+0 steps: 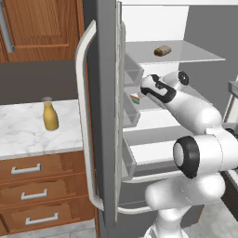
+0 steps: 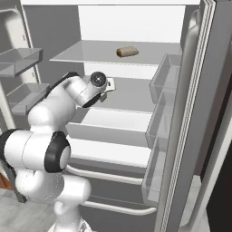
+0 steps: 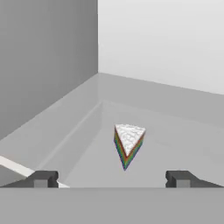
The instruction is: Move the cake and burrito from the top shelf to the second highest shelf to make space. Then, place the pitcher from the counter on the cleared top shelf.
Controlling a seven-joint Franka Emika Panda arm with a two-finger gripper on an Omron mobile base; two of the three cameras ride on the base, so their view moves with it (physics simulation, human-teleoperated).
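Inside the open fridge the cake sits free on the second shelf before the wide-spread gripper, the burrito above on the top shelf.

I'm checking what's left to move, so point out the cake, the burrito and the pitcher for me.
cake [image 3: 128,143], hand view, on its white frosted top.
burrito [image 2: 127,51], right base view, on the middle of the brown roll.
pitcher [image 1: 50,119], left base view, on its yellow-orange body.
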